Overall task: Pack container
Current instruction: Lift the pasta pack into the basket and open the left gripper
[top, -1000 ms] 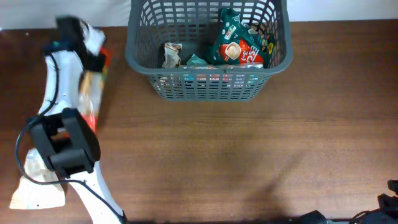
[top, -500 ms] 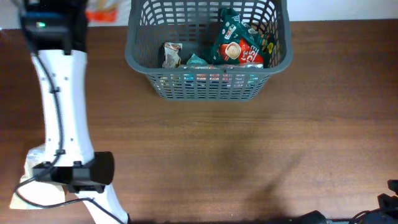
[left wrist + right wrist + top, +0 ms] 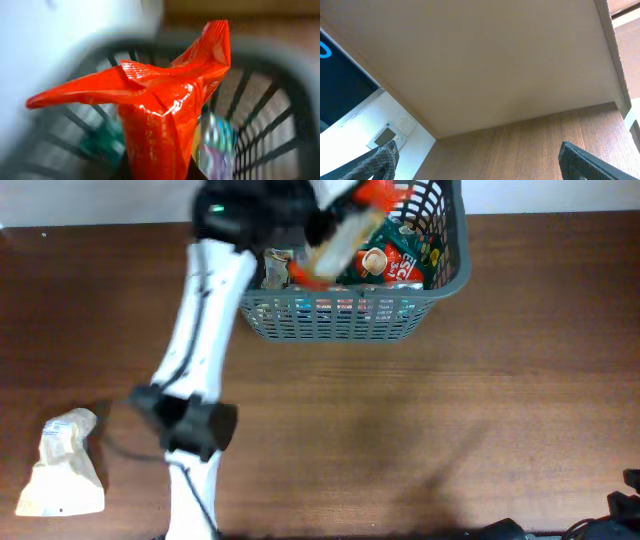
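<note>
Left wrist: red packet [image 3: 159, 120] gripped in jaws, above the container [image 3: 272, 49].

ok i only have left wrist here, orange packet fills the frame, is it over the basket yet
Observer: Yes. From overhead, the orange packet hangs above the middle of the container.
Operator: whats in there already
Observer: A green and red bag on the right and a small packet on the left.
Operator: anything left outside
Observer: One pale packet lies at the near left of the table.
</note>
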{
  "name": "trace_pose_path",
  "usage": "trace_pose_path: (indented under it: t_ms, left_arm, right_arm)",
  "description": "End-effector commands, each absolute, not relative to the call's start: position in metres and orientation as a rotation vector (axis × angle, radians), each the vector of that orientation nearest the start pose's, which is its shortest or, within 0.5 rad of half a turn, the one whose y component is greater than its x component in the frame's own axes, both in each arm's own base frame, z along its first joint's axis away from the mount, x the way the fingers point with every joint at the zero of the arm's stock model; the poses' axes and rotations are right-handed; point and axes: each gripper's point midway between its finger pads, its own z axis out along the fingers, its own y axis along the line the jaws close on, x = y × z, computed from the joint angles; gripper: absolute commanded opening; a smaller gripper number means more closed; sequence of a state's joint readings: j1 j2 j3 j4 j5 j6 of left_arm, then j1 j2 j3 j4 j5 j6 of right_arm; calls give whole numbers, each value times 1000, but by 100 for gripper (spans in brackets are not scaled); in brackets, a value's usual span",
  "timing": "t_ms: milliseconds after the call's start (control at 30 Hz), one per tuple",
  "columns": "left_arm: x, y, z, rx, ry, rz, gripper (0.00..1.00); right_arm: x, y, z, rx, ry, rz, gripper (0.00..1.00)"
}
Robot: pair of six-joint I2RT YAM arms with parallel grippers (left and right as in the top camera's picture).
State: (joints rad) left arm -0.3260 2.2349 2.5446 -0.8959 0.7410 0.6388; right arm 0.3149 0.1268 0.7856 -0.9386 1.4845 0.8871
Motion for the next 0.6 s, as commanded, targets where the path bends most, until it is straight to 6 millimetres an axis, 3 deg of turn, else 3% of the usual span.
trace_pose_path:
  t_ms: [0, 33, 67, 100, 133, 233, 267, 300, 333, 367, 433, 467, 500, 567]
  left_arm:
    - [510, -290, 271, 1373, 1693, -654, 1]
    - [510, -289, 260, 1384, 1724, -648, 1]
    - [514, -282, 244, 1385, 1798, -588, 11]
    - [516, -279, 240, 1382, 1823, -554, 51]
    - [518, -278, 239, 1377, 1837, -529, 99]
    - [519, -279, 265, 1334, 1801, -516, 99]
    - [522, -280, 306, 1250, 1741, -507, 99]
    - [521, -278, 330, 1226, 1690, -486, 99]
    - [517, -271, 385, 1183, 1565, -420, 99]
    - [516, -259, 417, 1130, 1523, -353, 99]
    - [520, -223, 460, 974, 1532, -184, 100]
    - [523, -191, 479, 854, 1570, -61, 98]
    - [526, -170, 485, 782, 1602, 14, 96]
    - [527, -105, 487, 586, 1730, 216, 95]
  right_arm:
    - [50, -164, 322, 1259, 998, -429, 99]
    - [50, -164, 322, 1259, 998, -429, 99]
    - [50, -164, 322, 1259, 998, -429, 99]
    - [50, -164, 322, 1259, 998, -429, 99]
    - [50, -164, 322, 1259, 998, -429, 99]
    - [50, -164, 322, 1259, 998, -429, 99]
    - [50, -164, 322, 1259, 998, -429, 99]
    - [50, -164, 322, 1259, 998, -429, 99]
    - [50, -164, 322, 1259, 998, -429, 99]
    - [50, -164, 322, 1259, 998, -429, 99]
    - [50, -164, 322, 1259, 998, -429, 99]
    - [50, -164, 322, 1259, 998, -429, 99]
    - [50, -164, 322, 1259, 998, -429, 99]
    - [50, -164, 322, 1259, 998, -429, 99]
